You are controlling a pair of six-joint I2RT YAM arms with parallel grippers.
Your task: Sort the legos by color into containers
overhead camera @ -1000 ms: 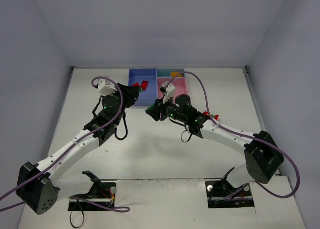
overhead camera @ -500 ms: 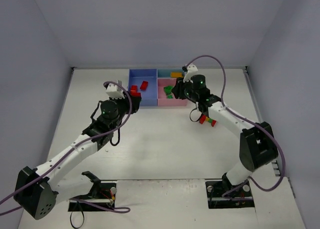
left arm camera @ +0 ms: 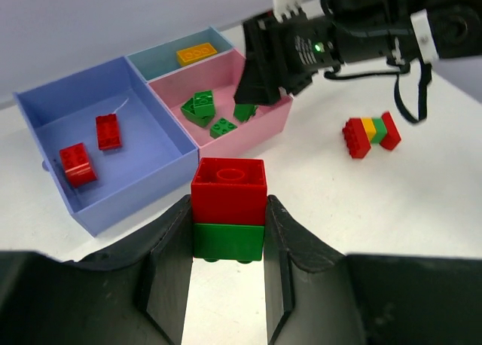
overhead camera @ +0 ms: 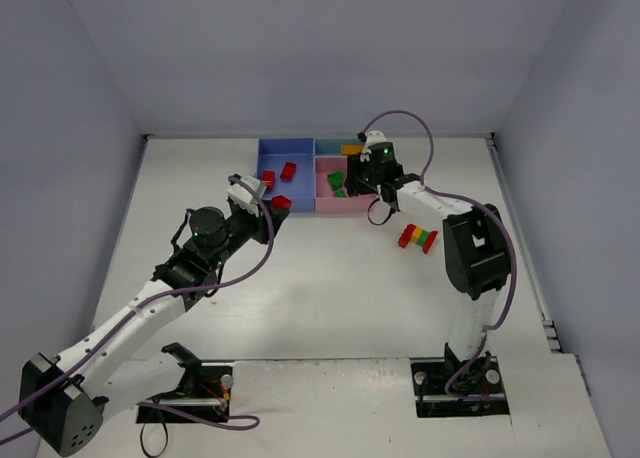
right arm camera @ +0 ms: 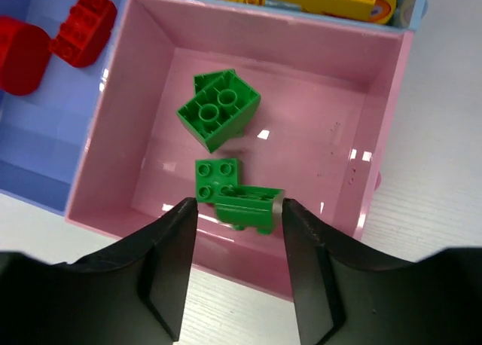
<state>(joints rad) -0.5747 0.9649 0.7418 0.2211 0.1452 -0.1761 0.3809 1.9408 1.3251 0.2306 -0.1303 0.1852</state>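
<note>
Over the pink tray [right arm camera: 324, 126], right claw [right arm camera: 237, 209] has swung in and spread apart, green brick [right arm camera: 252, 198] dropped in. Left claw [left arm camera: 226, 213] still clamps a red-green stack [left arm camera: 228, 190] that needs splitting.

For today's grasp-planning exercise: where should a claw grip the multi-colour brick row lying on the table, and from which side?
Probably from above, closing on the row across its long sides, at the yellow-green middle: it lies free on the table, and that span is narrower.
</note>
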